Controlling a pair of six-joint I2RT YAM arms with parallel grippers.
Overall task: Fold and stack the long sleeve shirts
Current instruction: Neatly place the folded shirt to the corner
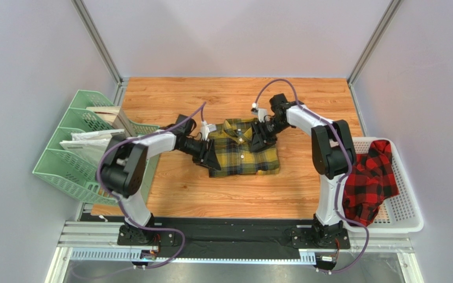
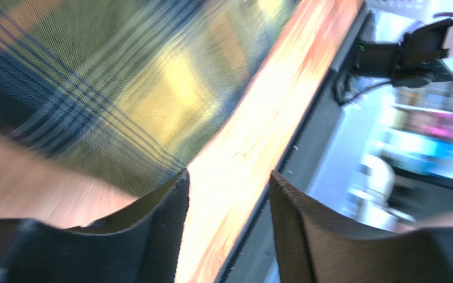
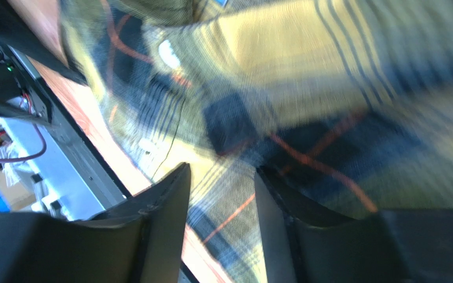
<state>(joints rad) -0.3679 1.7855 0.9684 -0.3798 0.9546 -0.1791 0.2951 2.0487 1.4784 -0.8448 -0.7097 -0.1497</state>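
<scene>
Long sleeve shirts: two.
- One red-and-black shirt point(image 1: 369, 180), heaped in the single white basket point(image 1: 409, 219) at near right, well apart from both claws.
- One yellow-and-black shirt point(image 1: 243, 156), folded flat at mid tabletop point(image 1: 211, 197).

Claws: two.
- Left claw point(image 1: 207, 154) at the yellow shirt's left edge, fingers apart, nothing between them.
- Right claw point(image 1: 259, 139) over its far right part beside the collar, fingers apart.

Green rack point(image 1: 69, 162): one, at left.
</scene>
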